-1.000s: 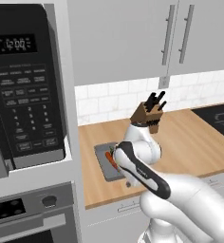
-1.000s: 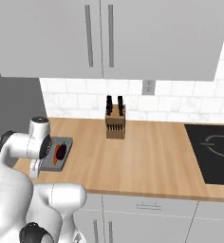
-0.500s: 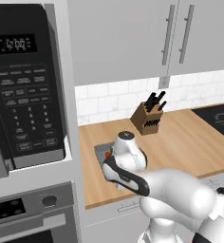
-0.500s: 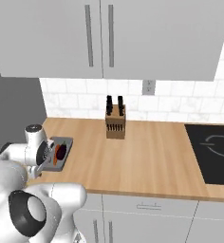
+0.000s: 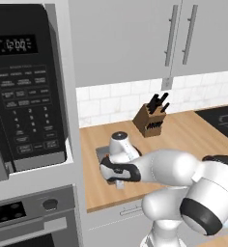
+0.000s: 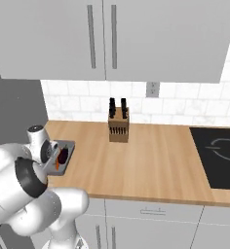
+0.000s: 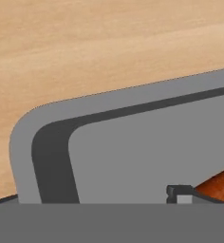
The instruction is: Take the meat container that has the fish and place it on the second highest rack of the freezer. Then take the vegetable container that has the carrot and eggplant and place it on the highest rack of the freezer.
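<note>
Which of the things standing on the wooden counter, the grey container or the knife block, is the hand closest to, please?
The grey container at the counter's left end: the hand hangs right over it, while the knife block stands farther along, by the tiled wall.

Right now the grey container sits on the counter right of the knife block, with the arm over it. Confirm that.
Not quite: the grey container sits left of the knife block, near the counter's left end, as the right base view shows. The arm is over it.

The shallow grey rectangular container (image 5: 102,153) on the wooden table (image 6: 156,155) is mostly covered by the white arm in the left base view. In the hand view its far side runs off the right edge, and an orange carrot (image 7: 219,186) is cut off there. The jaws' stance cannot be told.
</note>
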